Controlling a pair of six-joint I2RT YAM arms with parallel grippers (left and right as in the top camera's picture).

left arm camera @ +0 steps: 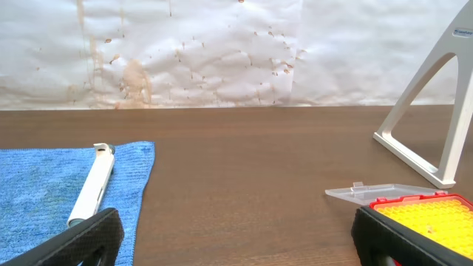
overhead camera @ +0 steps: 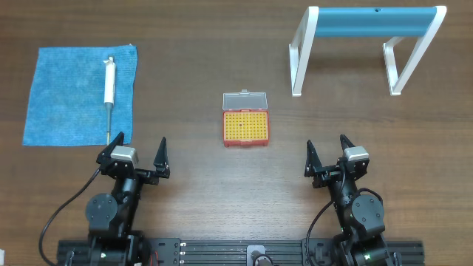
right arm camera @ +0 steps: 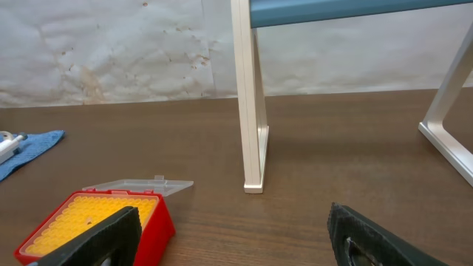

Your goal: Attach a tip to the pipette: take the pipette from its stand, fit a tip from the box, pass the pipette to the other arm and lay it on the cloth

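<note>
A: Pipette (overhead camera: 109,85), where?
B: On the blue cloth (overhead camera: 52,103), at 10 o'clock on the table (overhead camera: 192,66). Lies flat, long axis 12 to 6, thick white end toward 12, thin end toward 6, close to the cloth's 6 o'clock edge. It sits in the 3 o'clock half of the cloth.

A: Left arm (overhead camera: 118,199)?
B: Near the table's 7 o'clock. Its jaws are spread wide, nothing between them. They sit just past the cloth's 6 o'clock edge, apart from the pipette.

A: Right arm (overhead camera: 358,203)?
B: At 5 o'clock. Jaws also wide apart and empty, well clear of everything.

A: Tip box (overhead camera: 246,127)?
B: Near table centre, between the two arms and a little toward 12 from them. Red base, yellow tip grid, one dark spot in the grid. Clear lid is open, lying back on the 12 o'clock side.

A: Stand (overhead camera: 369,22)?
B: At 1 to 2 o'clock. White legs, blue bar across the top. Nothing hangs on it. Well apart from the box.

A: Contact anywhere?
B: Pipette on cloth only. Neither arm touches a thing.
</note>
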